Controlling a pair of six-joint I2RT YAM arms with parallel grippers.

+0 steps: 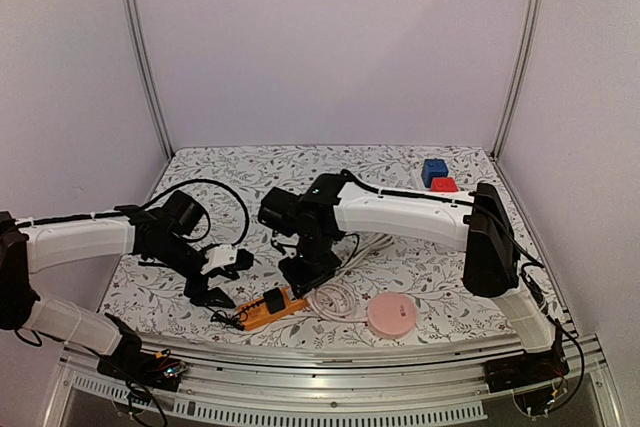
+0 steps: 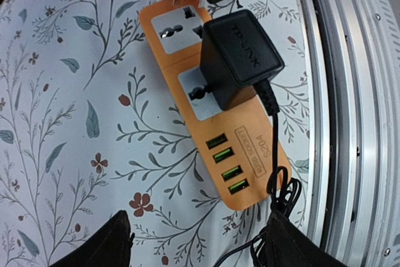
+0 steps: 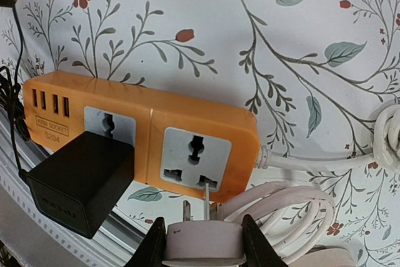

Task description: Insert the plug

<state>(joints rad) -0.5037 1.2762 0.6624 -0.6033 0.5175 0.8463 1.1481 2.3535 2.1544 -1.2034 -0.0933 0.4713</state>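
Only the right wrist view shows the white plug [image 3: 201,237] pinched in the right end effector [image 3: 204,246], prongs at the free socket [image 3: 195,157] of the orange power strip [image 3: 149,130] — contact unclear, body cut off below. The left end effector [image 2: 200,241] hangs spread beside the strip.

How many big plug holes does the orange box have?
2 sockets. One sits at the cord end, free, just by the white plug the right gripper holds. The other, beside the small slots, is partly covered by the black charger. None look hidden.
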